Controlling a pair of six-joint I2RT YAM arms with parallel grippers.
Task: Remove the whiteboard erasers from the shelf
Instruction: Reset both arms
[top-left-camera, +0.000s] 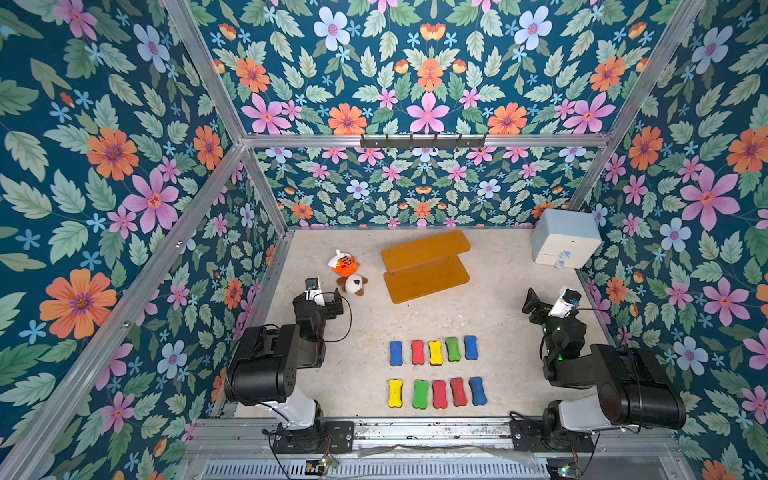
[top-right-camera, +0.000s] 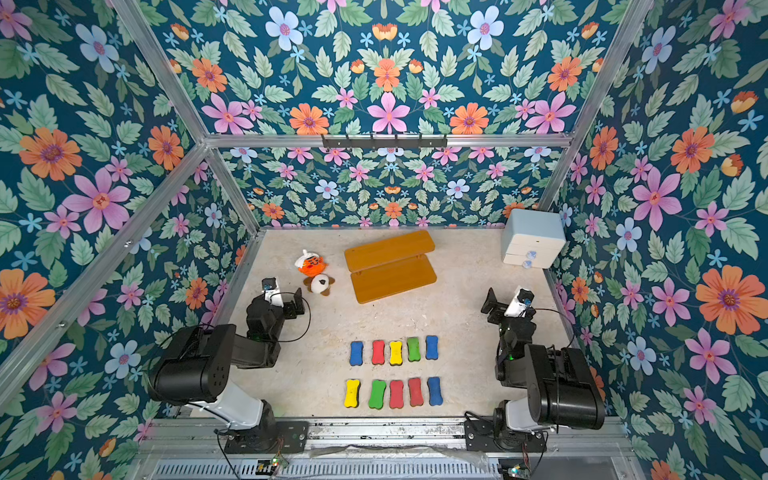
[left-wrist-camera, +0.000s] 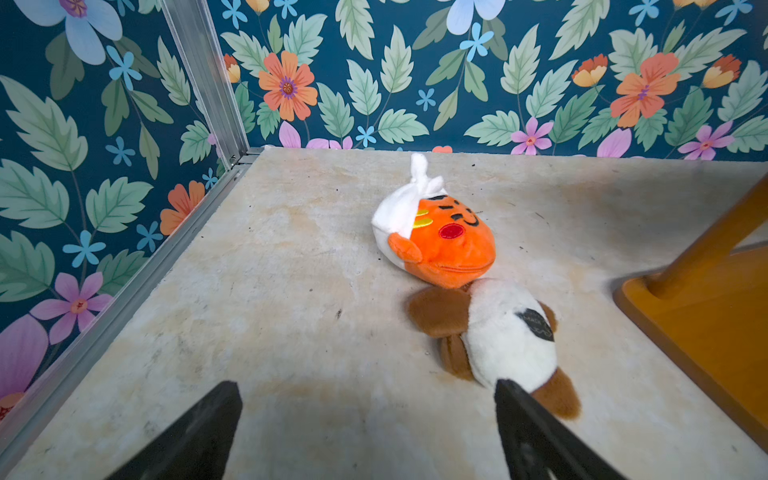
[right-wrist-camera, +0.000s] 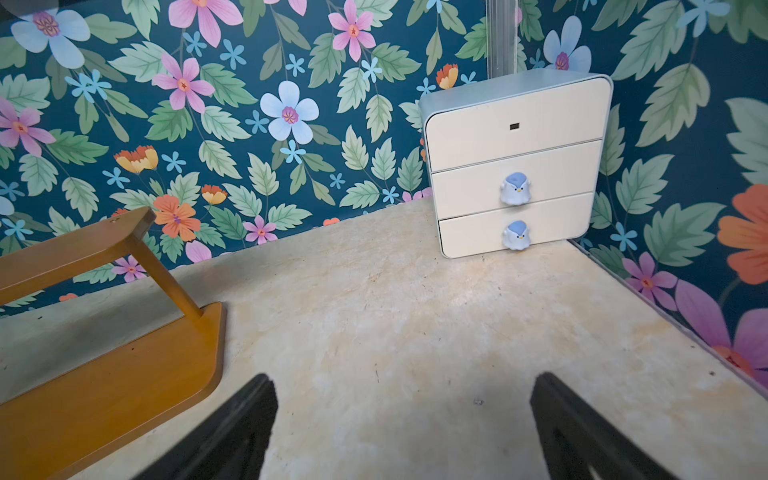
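The ten whiteboard erasers (top-left-camera: 435, 352) are lying on the bench (top-left-camera: 498, 316) in two rows of five, well apart from the shelf (top-left-camera: 426, 266), on the side of it facing the arms' bases. Each row is running parallel to the shelf's long boards, and each eraser's long axis is pointing across its row, toward the shelf; the coloured faces are showing upward. The shelf's own long axis is running across the bench, slightly skewed. The left jaws are standing spread, pinching nothing, hovering beside the shelf on the left arm's (top-left-camera: 266, 365) side, just short of the brown-white plush dog (left-wrist-camera: 511, 332), which is touching the orange plush (left-wrist-camera: 449, 245). The right jaws are also standing spread and empty, hovering over bare bench between the shelf and the pale blue drawer box (right-wrist-camera: 515, 166).
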